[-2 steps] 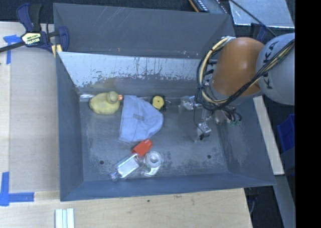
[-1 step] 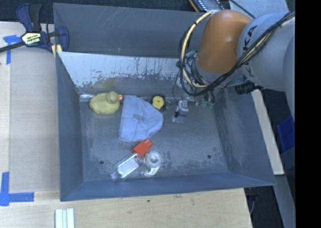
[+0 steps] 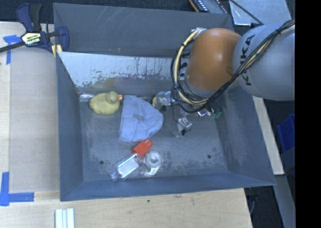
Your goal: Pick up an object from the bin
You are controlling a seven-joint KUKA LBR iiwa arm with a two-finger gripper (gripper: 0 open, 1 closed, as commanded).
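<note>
Around the blue-grey cloth [image 3: 139, 119] is the scuffed, speckled floor of a grey metal bin [image 3: 67, 136]. Its walls slope, and the far wall behind the cloth is streaked with rusty marks.

Counts:
- 1 cloth, crumpled, at mid-floor.
- 1 yellow rubber duck [image 3: 104, 104], just left of the cloth's upper corner and close to the far wall.
- 1 clear bottle [image 3: 126, 165] with a red-orange top [image 3: 142, 147], lying below the cloth with the top almost at the cloth's lower edge.
- 1 small round clear thing [image 3: 153, 160], touching the bottle on the side away from the duck.
- 1 small yellowish-silver piece [image 3: 161, 100] at the cloth's upper right corner.

The arm's orange cover [image 3: 210, 59] and cables hang over the far right of the floor. The pincer [image 3: 182, 127] is low over bare floor just right of the cloth, apart from it. Cannot tell how far open it is, or whether it has hold of anything. The nearest things are the cloth's right edge and the yellowish-silver piece.

Open room: a wide bare stretch right of the cloth out to the right wall, and a bare strip left of the cloth, below the duck.
</note>
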